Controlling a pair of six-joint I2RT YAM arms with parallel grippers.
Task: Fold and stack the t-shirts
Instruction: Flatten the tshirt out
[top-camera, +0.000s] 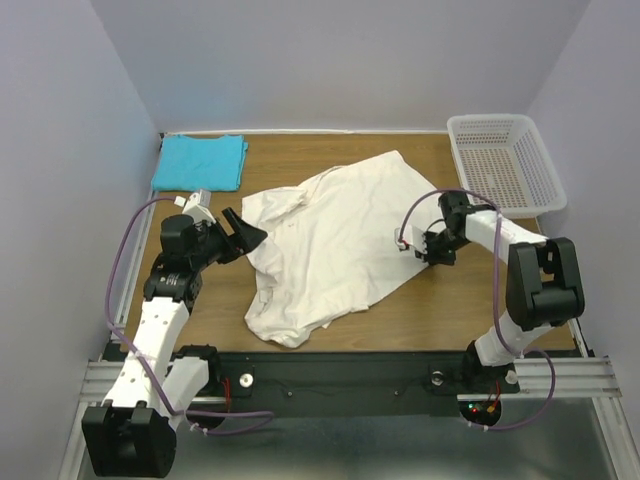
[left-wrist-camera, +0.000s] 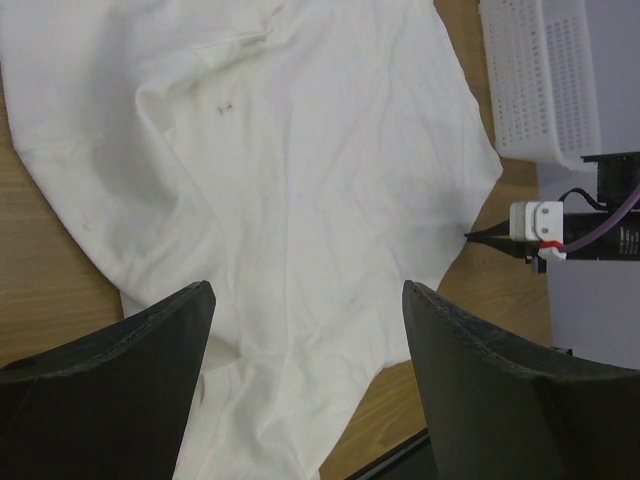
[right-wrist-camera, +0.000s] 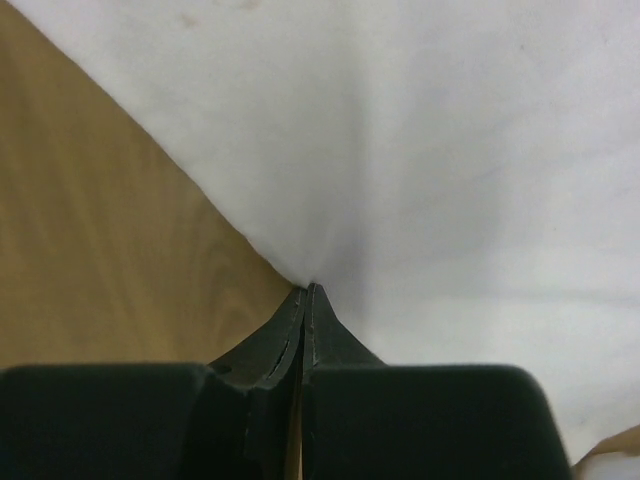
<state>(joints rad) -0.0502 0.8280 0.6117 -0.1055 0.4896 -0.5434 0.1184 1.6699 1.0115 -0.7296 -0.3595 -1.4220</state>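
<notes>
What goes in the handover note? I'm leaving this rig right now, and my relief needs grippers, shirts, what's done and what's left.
Right gripper: shut, pinching the right edge of the cream-white shirt.
Left gripper: open, empty, above that shirt's left part.
The cream-white shirt lies spread and crumpled in the middle of the table, unfolded.
Turquoise shirt: lies folded at the far left corner.
Done: the turquoise one is folded.
Left: fold the cream-white one, then stack the two.

Creased matt cloth cream shirt (top-camera: 340, 240) on smooth wood-grain table (top-camera: 450, 310); white plastic mesh basket (top-camera: 500, 165).
</notes>
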